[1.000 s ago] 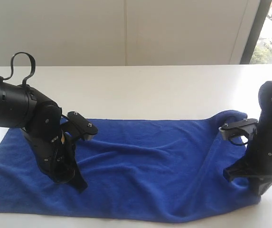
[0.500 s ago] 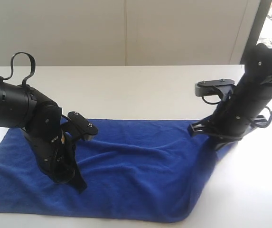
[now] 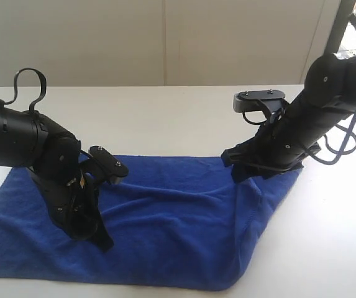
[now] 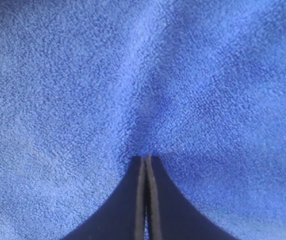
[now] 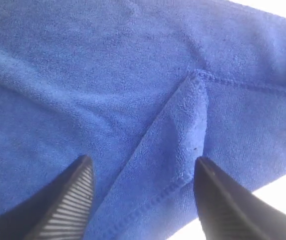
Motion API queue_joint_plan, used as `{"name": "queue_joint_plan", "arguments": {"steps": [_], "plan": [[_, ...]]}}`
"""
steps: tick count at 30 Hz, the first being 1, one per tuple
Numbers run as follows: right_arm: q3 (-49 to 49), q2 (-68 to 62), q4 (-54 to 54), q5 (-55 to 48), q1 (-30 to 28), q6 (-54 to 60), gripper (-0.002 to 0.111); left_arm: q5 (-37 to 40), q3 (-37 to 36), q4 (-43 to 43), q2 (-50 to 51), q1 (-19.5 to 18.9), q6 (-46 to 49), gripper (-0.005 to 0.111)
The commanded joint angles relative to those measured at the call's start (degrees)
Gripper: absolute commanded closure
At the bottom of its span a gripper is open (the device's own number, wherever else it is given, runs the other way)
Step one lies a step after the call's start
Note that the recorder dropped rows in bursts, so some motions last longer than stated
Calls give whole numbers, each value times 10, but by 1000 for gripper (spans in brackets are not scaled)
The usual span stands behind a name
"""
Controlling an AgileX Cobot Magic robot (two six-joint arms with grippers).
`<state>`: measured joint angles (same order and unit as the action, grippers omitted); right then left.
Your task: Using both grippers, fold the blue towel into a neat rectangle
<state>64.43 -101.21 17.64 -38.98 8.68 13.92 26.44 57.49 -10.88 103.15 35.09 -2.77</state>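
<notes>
1. wide white smooth-topped table (image 3: pixel 184 112): matte and flat. it carries the cloth on its near half; the far half is bare.
2. deep royal-blue terry towel (image 3: pixel 178 217): soft, nubbly pile with shallow wrinkles, spread flat along the table's near edge and reaching toward its near left corner. its right end slants toward the near edge. in the right wrist view a stitched-hem corner flap lies doubled over on the cloth.
3. thick black cylindrical left arm (image 3: pixel 16 136): glossy hard casing, coming in from the table's left edge and bending down onto the left part of the towel.
4. black jointed right arm (image 3: pixel 327 93): reaches in from the table's far right corner and slopes down over the towel's far right part.
5. thin looping black cables: one loop (image 3: pixel 28 84) stands above the left arm, others (image 3: pixel 342 139) hang under the right arm.
6. right gripper (image 3: pixel 232 166): narrow black ribbed fingers (image 5: pixel 78 190) spread wide apart, holding nothing, just above the folded flap.
7. left gripper (image 4: pixel 146 157): tapered black fingers pressed together, tips on the towel where creases converge. i cannot tell whether cloth is pinched.
8. small flat grey rounded plate (image 3: pixel 258 98): sits on top of the right arm's wrist.
</notes>
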Motion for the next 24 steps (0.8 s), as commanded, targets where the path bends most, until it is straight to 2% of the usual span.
{"name": "queue_joint_plan", "arguments": {"steps": [1, 12, 19, 24], "plan": [[0, -7, -30, 10, 2, -36, 51, 14, -1, 6, 2, 0, 0, 107], [0, -87, -19, 35, 2, -76, 51, 16, -1, 6, 2, 0, 0, 107], [11, -86, 208, 63, 22, 120, 51, 16, -1, 6, 2, 0, 0, 107], [11, -87, 253, 76, 42, 165, 51, 16, -1, 6, 2, 0, 0, 107]]}}
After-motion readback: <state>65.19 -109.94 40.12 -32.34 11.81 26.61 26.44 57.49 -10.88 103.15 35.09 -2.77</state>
